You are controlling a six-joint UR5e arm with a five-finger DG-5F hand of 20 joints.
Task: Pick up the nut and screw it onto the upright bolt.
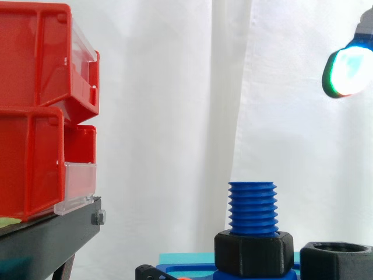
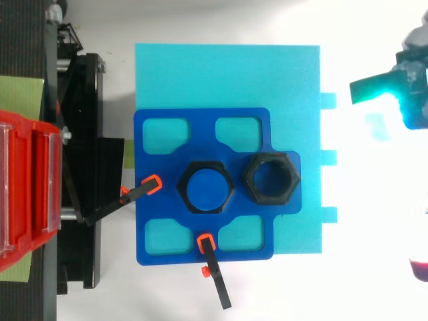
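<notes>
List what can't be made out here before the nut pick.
1. Side view: robot hand cut off by the right edge; top view: lost in glare. Open or shut, cannot tell.
2. Side view: loose nut cropped by the bottom edge; top view: its inner threads too dark.
3. Both views: foot of the bolt hidden by the black nut around it.
4. Side view: what the red bins hold, hidden by their walls.

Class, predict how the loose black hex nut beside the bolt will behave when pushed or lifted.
The loose hex nut looks thick-walled, so probably rigid and sturdy. Lying flat on the blue plate, it should slide rather than roll if pushed. Its flat sides likely offer grip, though the smooth surface may be slick.
</notes>
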